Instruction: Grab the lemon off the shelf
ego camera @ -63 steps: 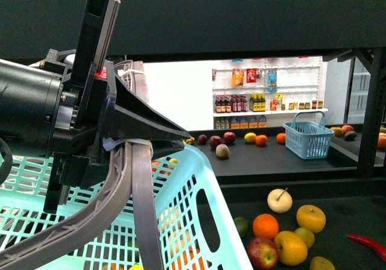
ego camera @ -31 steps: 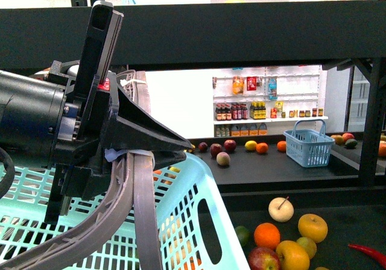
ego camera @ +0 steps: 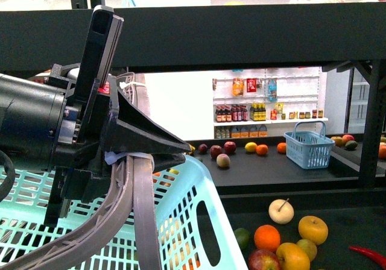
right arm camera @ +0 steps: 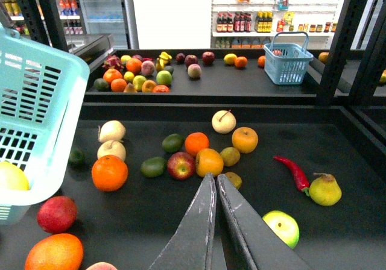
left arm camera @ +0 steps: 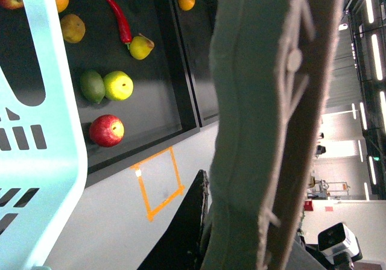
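Note:
The shelf [ego camera: 241, 35] is a black rack, and loose fruit lies on its lower tier [right arm camera: 151, 234]. A small dull-yellow fruit [right arm camera: 233, 180], possibly the lemon, lies just past the tips of my right gripper [right arm camera: 214, 177], which is shut and empty above the tier. Another dull-yellow fruit [right arm camera: 230, 155] sits beside a yellow-orange one [right arm camera: 208, 161]. A yellow fruit [right arm camera: 12, 176] shows through the wall of the turquoise basket [right arm camera: 42, 101]. My left gripper [ego camera: 142, 150] is shut on the grey basket handle [ego camera: 142, 210] [left arm camera: 265, 131], holding the basket [ego camera: 181, 204] up at the left.
A red chilli [right arm camera: 292, 170], a pear [right arm camera: 325, 190] and a green apple [right arm camera: 281, 228] lie right of the right gripper; an orange [right arm camera: 110, 172] and a red apple [right arm camera: 180, 165] lie left. A small blue basket [ego camera: 309, 148] stands on the far tier. Black uprights [ego camera: 371, 119] frame the right side.
The front view has risen slightly, so the fruit sits lower in the frame. My left gripper keeps its hold on the handle.

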